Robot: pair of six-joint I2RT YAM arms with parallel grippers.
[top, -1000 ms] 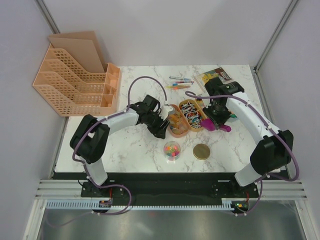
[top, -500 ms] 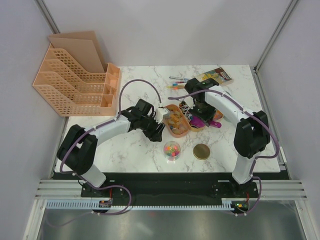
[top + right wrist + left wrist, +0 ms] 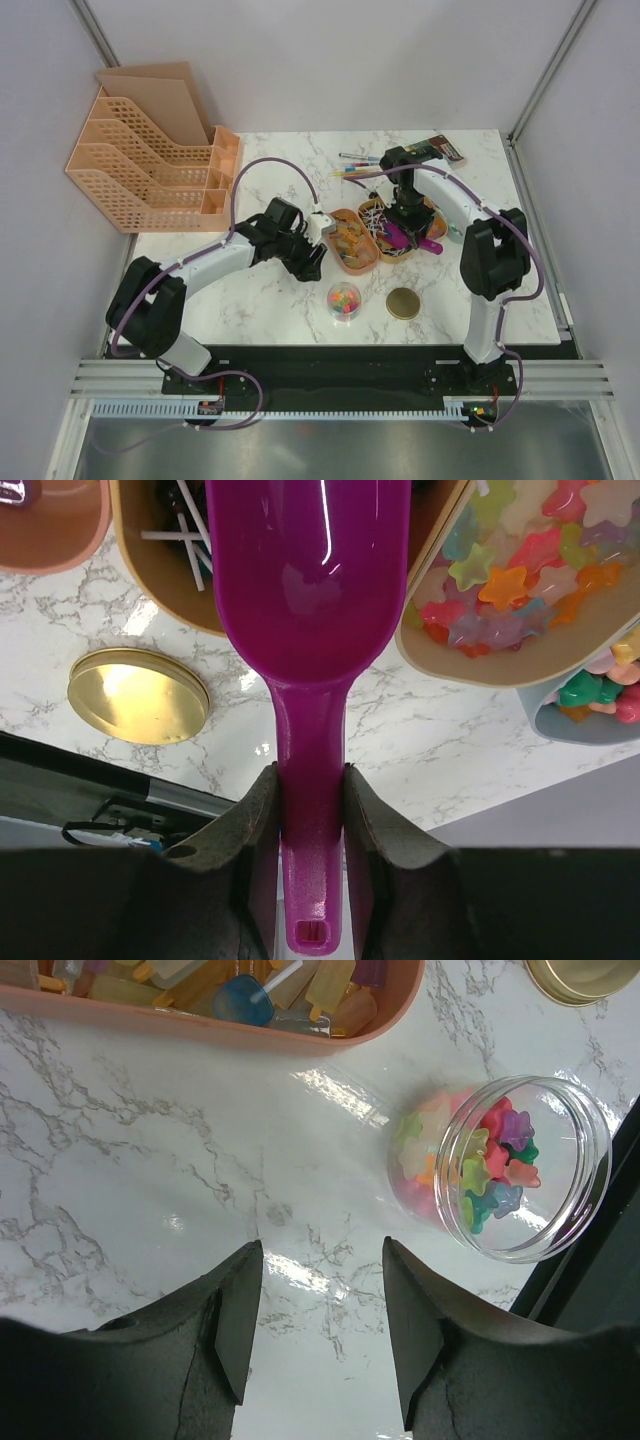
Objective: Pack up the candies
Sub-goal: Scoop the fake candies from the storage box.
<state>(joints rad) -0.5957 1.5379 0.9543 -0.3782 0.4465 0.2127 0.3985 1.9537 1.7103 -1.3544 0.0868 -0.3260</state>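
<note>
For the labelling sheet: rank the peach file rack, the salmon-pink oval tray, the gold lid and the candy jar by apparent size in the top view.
1. peach file rack
2. salmon-pink oval tray
3. gold lid and candy jar: too alike to rank; the jar stands taller, so nearer the camera.

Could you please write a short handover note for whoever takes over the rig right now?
Left end effector: open and empty, above the bare table near the jar.
Right end effector: shut on the purple scoop by its handle; the bowl looks empty and sits over the trays.
Candies: some star-shaped ones in the open jar, more in the trays.
Done: jar partly filled; gold lid is off, lying on the table.
Left: probably more scoops into the jar, then the lid.
</note>
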